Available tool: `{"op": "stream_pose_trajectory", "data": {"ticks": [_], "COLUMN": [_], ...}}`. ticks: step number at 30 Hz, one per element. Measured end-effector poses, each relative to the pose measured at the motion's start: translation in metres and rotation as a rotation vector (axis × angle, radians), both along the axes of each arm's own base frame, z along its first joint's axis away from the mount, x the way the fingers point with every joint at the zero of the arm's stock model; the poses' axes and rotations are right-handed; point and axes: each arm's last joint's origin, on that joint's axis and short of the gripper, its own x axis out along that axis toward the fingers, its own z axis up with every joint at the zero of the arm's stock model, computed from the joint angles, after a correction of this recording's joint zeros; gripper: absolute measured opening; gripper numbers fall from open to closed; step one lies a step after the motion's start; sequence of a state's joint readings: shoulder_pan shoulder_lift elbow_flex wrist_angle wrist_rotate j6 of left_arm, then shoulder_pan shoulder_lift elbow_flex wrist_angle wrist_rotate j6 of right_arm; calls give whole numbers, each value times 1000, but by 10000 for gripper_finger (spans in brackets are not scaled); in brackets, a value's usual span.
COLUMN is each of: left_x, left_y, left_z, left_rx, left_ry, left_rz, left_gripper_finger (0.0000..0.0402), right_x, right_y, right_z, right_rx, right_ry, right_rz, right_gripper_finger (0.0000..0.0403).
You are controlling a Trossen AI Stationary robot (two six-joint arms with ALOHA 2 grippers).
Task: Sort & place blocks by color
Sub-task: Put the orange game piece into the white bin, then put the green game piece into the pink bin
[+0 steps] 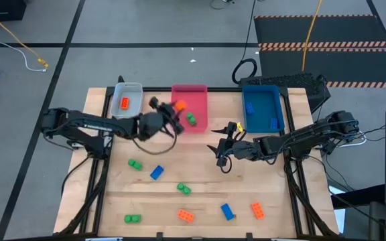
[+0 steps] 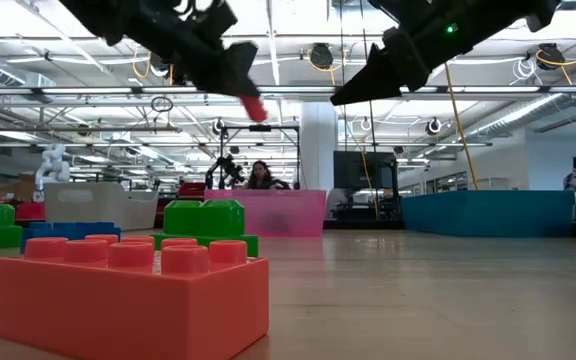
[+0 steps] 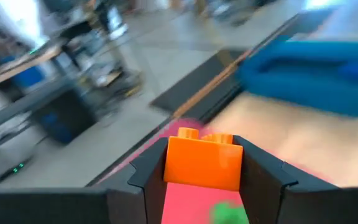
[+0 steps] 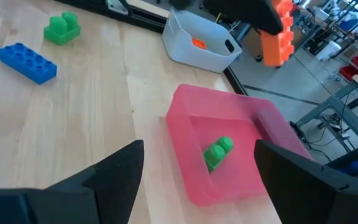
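Observation:
My left gripper is shut on an orange block, held in the air over the left rim of the pink tray. In the low view that block shows high above the table. My right gripper stands open above the table, between the pink tray and the blue tray, with nothing between its fingers. A green block lies in the pink tray. An orange block lies in the grey tray. Blue blocks lie in the blue tray. My left gripper pinches the orange block by two opposite side faces between its two fingers. The fingers reach nearly level from the table's left. The block is lifted clear, studs on its upper face, over the pink tray.
Loose blocks lie on the near half of the table: green, blue, green, green, orange, blue and orange. The three trays line the far edge.

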State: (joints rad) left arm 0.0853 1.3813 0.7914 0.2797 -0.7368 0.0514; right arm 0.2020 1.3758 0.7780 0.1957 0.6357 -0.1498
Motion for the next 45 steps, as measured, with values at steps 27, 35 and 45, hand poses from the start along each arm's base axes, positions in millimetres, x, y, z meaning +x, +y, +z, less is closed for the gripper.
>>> {"op": "stream_pose_trajectory", "data": {"ticks": [27, 35, 45], "left_x": [-118, -129, -126], "left_y": [154, 158, 156], "left_z": [-25, -31, -32], "left_rx": [-327, -420, -449], "left_ry": [209, 225, 224], "left_rz": [697, 716, 659], "left_gripper_finger": [161, 195, 275], "right_x": [-2, -2, -2], "right_y": [-1, -1, -1], "right_z": [-3, -3, -3], "right_rx": [-35, -33, -32], "right_ry": [39, 39, 39], "right_rz": [-40, -41, -41], "right_gripper_finger": [300, 300, 300]}}
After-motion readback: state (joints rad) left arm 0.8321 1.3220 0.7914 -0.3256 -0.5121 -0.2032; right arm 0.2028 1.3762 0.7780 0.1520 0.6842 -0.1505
